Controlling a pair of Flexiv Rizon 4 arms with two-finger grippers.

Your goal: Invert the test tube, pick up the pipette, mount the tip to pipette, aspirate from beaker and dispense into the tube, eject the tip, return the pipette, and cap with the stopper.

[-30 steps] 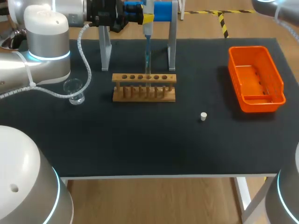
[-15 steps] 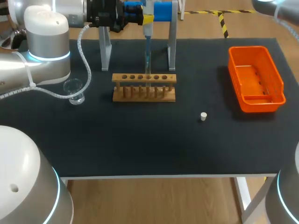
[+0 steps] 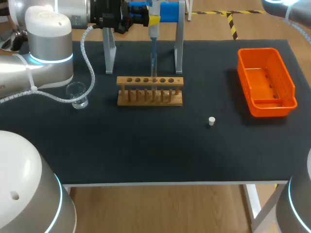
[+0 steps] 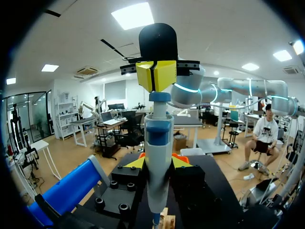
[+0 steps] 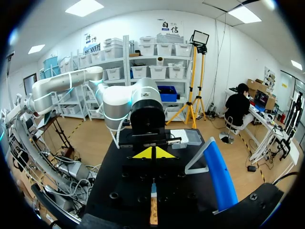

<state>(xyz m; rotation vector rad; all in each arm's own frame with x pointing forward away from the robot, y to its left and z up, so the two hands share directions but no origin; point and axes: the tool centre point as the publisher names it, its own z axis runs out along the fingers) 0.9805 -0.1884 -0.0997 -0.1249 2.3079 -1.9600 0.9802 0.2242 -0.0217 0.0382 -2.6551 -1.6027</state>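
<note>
Over rack (image 3: 149, 91) | left jaws grip pipette (image 4: 157, 157) | right jaws closed, perhaps touching

The front half of the tabletop (image 3: 146, 155) lies open, only a small white stopper (image 3: 211, 121) on it. A wide lane runs between the wooden rack (image 3: 149, 91) and the orange bin (image 3: 266, 81). Behind the rack, the stand's posts (image 3: 179, 48) and the hanging pipette (image 3: 153, 36) crowd the way; the beaker (image 3: 77, 94) sits close by the left arm (image 3: 43, 63)
</note>
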